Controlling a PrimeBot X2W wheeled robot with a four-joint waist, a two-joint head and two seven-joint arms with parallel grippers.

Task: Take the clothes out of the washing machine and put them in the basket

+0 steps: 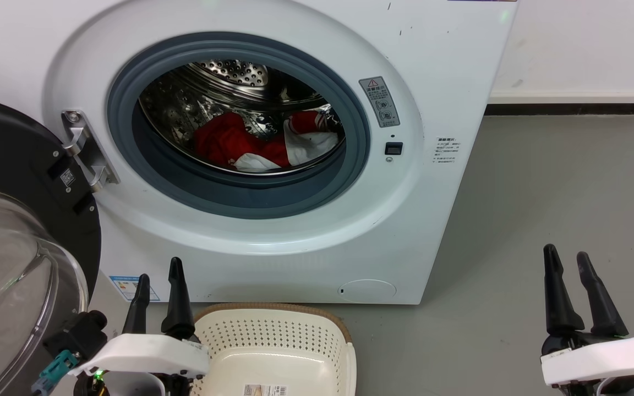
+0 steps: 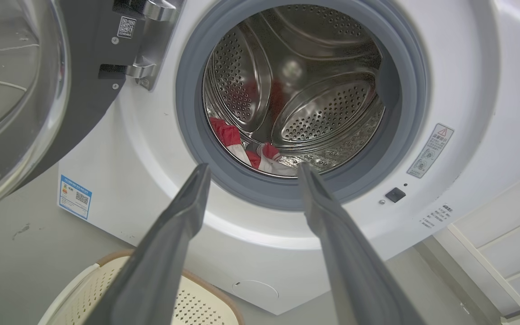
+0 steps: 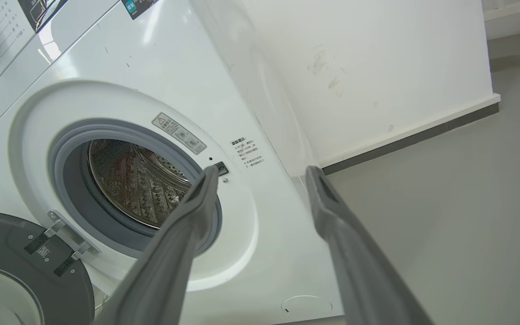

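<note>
Head: washing machine [image 1: 449, 82] door [image 1: 20, 165] open, clothes [image 1: 240, 144] heaped low in the drum, basket [image 1: 273, 330] just below. Left gripper [image 1: 159, 270] and right gripper [image 1: 565, 252] both spread, empty.
Left wrist: lined up on porthole.
Right wrist: faint red in drum, probably reflection.
Left should enter low, clear the seal [image 1: 229, 201], pinch a thick fold.

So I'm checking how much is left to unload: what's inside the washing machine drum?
Red and white clothes lie bunched at the bottom of the drum; how many garments, or anything beneath them, is hidden.
</note>
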